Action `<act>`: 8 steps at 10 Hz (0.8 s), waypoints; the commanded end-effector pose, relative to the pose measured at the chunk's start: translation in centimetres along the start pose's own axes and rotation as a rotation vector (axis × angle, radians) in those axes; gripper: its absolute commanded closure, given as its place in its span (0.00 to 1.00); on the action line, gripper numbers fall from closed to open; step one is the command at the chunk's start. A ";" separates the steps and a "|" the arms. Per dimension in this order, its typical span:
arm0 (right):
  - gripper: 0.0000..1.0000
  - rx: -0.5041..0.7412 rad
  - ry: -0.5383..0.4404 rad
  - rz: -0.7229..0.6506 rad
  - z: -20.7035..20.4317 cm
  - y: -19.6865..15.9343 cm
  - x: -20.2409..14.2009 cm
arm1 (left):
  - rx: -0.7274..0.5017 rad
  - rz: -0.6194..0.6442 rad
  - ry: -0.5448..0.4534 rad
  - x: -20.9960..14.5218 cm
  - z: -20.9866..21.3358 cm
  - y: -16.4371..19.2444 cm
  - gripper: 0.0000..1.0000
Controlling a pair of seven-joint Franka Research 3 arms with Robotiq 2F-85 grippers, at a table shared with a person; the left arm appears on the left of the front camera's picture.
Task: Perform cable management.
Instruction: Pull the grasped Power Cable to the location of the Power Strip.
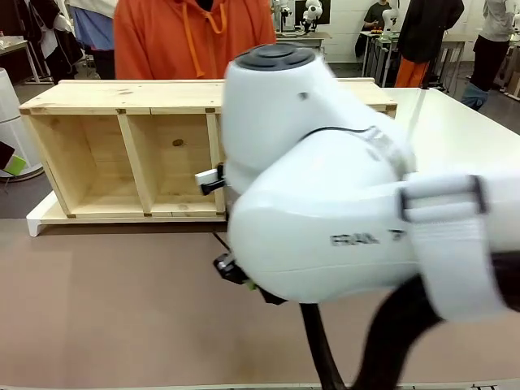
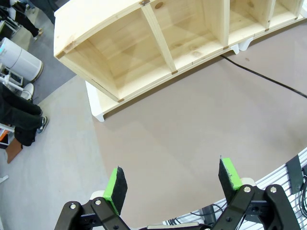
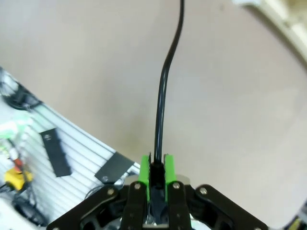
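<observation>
Between the right jaws, clamped shut, the cable (image 3: 162, 105) is pinched by the green pads (image 3: 143, 175). It runs out across the brown counter (image 3: 72, 57) to the foot of the wooden shelf (image 2: 144, 43). The left jaws stand open over bare counter. The right arm (image 1: 325, 203) carries blurred lettering that starts "FRAN".

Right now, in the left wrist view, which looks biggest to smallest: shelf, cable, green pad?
1. Shelf.
2. Green pad and cable: can't rank; the pad sits near the camera, the cable is long but thin.
</observation>
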State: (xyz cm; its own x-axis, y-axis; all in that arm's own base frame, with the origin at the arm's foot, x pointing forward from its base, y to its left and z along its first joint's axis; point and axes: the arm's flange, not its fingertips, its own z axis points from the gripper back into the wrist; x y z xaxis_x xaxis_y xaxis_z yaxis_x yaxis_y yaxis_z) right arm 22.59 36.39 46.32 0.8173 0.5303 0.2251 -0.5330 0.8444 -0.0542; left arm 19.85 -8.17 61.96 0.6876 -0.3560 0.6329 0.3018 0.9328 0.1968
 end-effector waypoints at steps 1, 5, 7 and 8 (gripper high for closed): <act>0.85 0.009 0.012 -0.057 1.1 -2.4 -3.4 | -0.009 -0.002 -0.010 0.2 0.0 0.0 0.00; 0.85 -0.014 -0.010 -0.183 2.8 -5.6 -6.9 | -0.009 -0.002 -0.010 0.2 0.0 0.0 0.00; 0.85 -0.030 -0.021 -0.248 3.3 -7.2 -8.3 | -0.009 -0.002 -0.010 0.2 0.0 0.0 0.00; 0.85 -0.038 -0.031 -0.284 3.6 -8.1 -8.8 | -0.009 -0.002 -0.010 0.2 0.0 0.0 0.00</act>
State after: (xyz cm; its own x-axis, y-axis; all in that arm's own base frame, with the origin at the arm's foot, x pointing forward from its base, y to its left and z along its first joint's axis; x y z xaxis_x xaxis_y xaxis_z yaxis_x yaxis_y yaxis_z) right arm 19.91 26.44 49.41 0.9057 0.3279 0.2687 -0.3284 0.9435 -0.0447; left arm 19.85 -8.18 61.96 0.6875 -0.3561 0.6329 0.3018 0.9328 0.1970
